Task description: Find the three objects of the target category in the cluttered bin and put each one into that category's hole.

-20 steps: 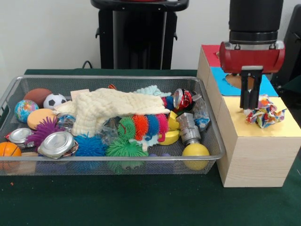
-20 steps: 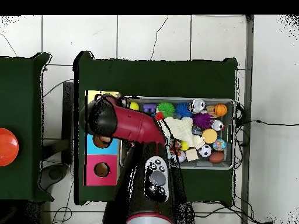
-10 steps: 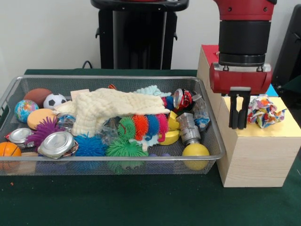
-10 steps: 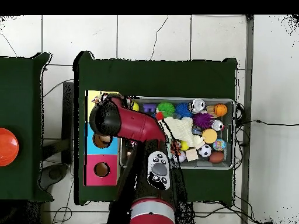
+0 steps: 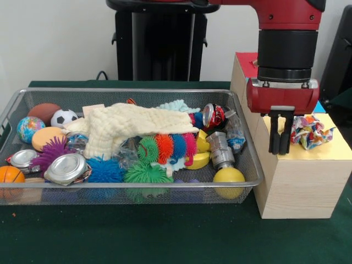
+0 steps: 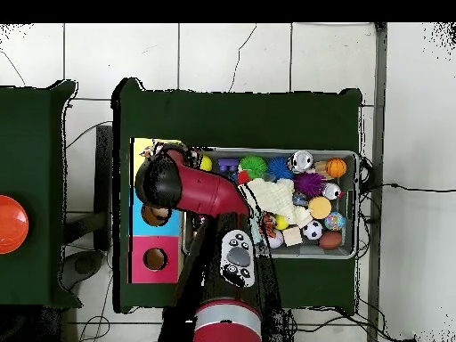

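While my gripper (image 5: 279, 147) hangs over the wooden box (image 5: 300, 179) just beside the crumpled wrapper (image 5: 309, 132) lying there, its jaws are closed together and hold nothing.

A silver wire-mesh bin (image 5: 16, 110) is sitting on dark green cloth, showing a cream knitted cloth (image 5: 132, 125), spiky rubber balls in blue, green, orange, pink and purple, and a black-and-white miniature football (image 5: 64, 117). The pale wooden box (image 5: 300, 184) is showing a top of red, blue and yellow panels, the yellow one carrying a crumpled multicoloured paper wad (image 5: 309, 131). The robot arm's wrist is showing glossy red below a black sleeve.
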